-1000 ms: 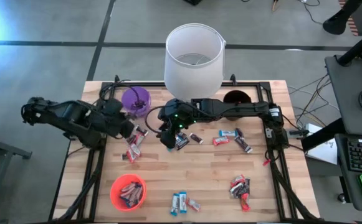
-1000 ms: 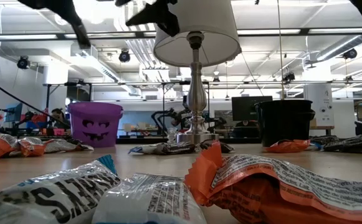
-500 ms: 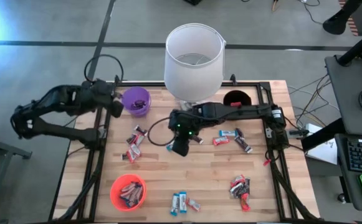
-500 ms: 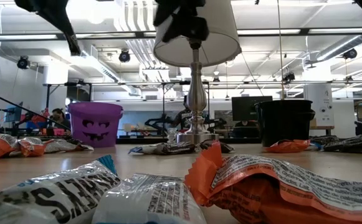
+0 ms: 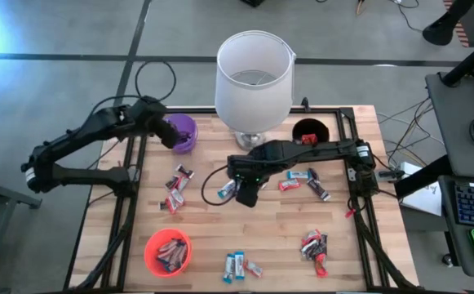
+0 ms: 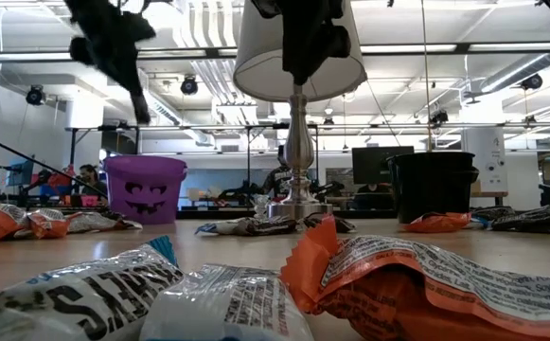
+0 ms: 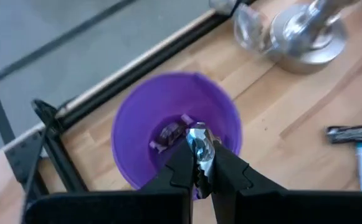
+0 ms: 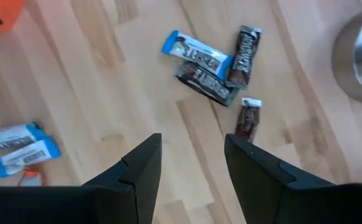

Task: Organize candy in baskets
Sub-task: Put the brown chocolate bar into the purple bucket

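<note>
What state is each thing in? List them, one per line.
left hand: shut on a candy, over the purple basket
right hand: open, empty, above the table
purple basket: upright, a candy inside
orange basket: upright, holds several candies
black basket: upright, a red candy inside
loose candies: lying scattered on the table
lamp: standing upright

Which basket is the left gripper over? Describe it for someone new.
Start at the big white lampshade at the table's back edge. Just to its left on the high view sits the purple basket, with the left gripper above it, shut on a candy. It alone is purple; the others are black and orange.
</note>
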